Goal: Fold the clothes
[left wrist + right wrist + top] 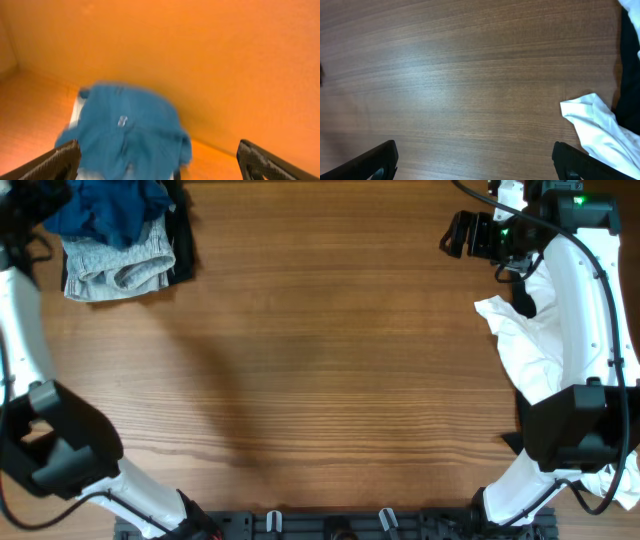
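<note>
The dark blue garment (105, 205) lies crumpled at the table's far left corner, on top of a light denim piece (115, 268). In the left wrist view the blue garment (130, 135) is blurred and sits below and between my left gripper's (160, 167) fingers, which are wide open and hold nothing. My right gripper (462, 235) is at the far right of the table, over bare wood. In the right wrist view it (477, 162) is open and empty.
A white garment lies on black cloth at the right edge under the right arm, and it also shows in the right wrist view (597, 130). The wooden table (320, 370) spreads between the two piles.
</note>
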